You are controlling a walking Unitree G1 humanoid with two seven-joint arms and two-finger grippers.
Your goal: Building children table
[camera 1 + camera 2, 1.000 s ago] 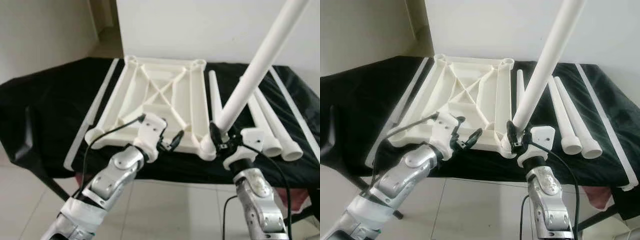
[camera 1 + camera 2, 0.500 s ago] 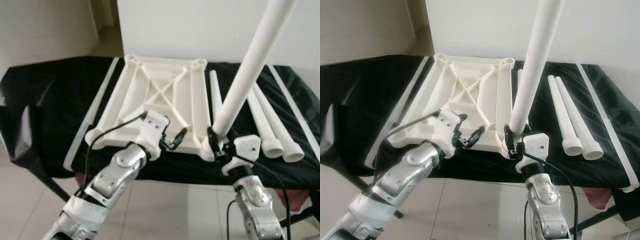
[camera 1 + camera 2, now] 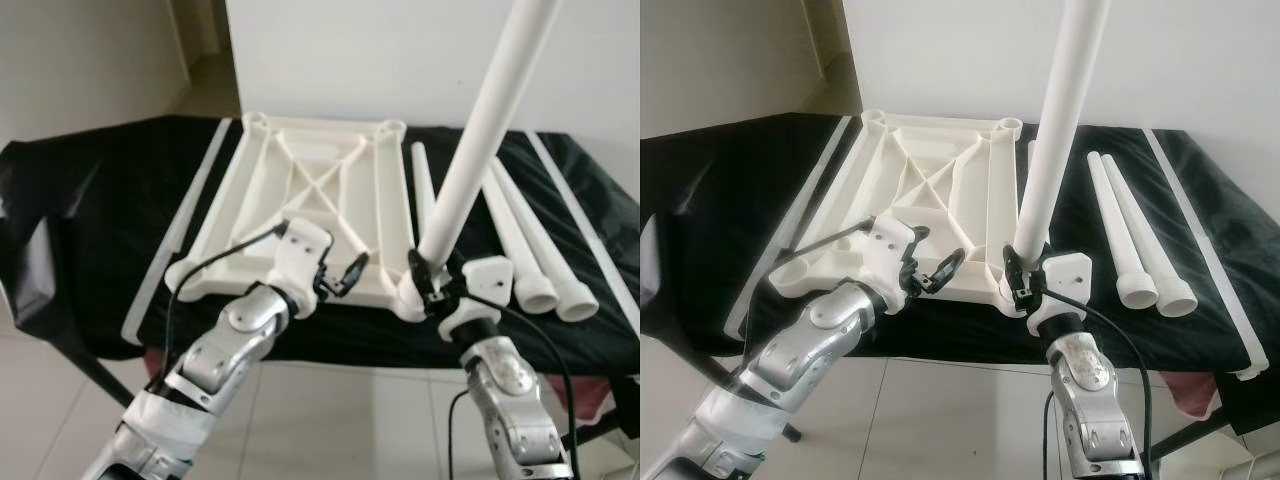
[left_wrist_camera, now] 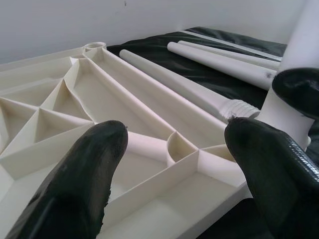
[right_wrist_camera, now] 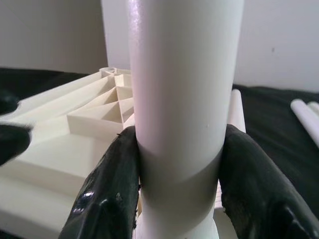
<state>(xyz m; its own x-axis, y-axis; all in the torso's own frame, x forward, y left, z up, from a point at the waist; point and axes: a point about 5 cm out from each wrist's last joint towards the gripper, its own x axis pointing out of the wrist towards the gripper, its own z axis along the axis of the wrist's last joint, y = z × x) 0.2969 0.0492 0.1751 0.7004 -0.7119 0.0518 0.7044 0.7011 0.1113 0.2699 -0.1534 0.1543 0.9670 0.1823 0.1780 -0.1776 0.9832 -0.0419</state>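
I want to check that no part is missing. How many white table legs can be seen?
4. One leg stands upright in the right hand at the tabletop's near right corner; one lies beside the tabletop; two lie farther right. None seems hidden.

Both arms are built of rounded, silver-grey metallic shell segments joined at darker seams. The left forearm ends in a white, boxy plastic wrist housing, and ahead of it sits the left gripper (image 3: 345, 277) with two long, glossy black fingers (image 4: 75, 194) that are blunt and rounded at the tips. A thin black cable loops from that housing back along the silver arm. The right gripper (image 3: 428, 283) carries the same kind of smooth black fingers (image 5: 107, 199), and just behind it is a white, square housing. A black cable curves down beside the right forearm's silver shells.
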